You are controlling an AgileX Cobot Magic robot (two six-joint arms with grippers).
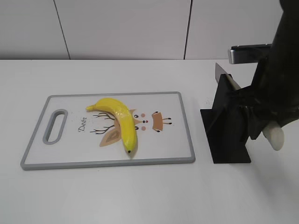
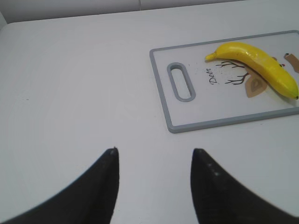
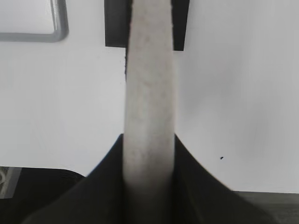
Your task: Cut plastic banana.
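Observation:
The plastic banana (image 1: 119,119) lies on the grey-rimmed cutting board (image 1: 184,126), stem at the left, dark tip toward the front edge. It also shows in the left wrist view (image 2: 261,65) at the top right. My right gripper (image 3: 149,140) is shut on the knife's white handle (image 3: 149,70), right of the board. In the exterior view the handle's end (image 1: 275,137) sticks out below the black arm and the blade (image 1: 224,74) rises from the black knife stand (image 1: 226,140). My left gripper (image 2: 154,151) is open and empty over bare table, left of the board.
The board's handle slot (image 1: 55,126) is at its left end. The black stand's base (image 3: 114,23) shows at the top of the right wrist view, with a board corner (image 3: 58,32) beside it. A white wall runs behind the table.

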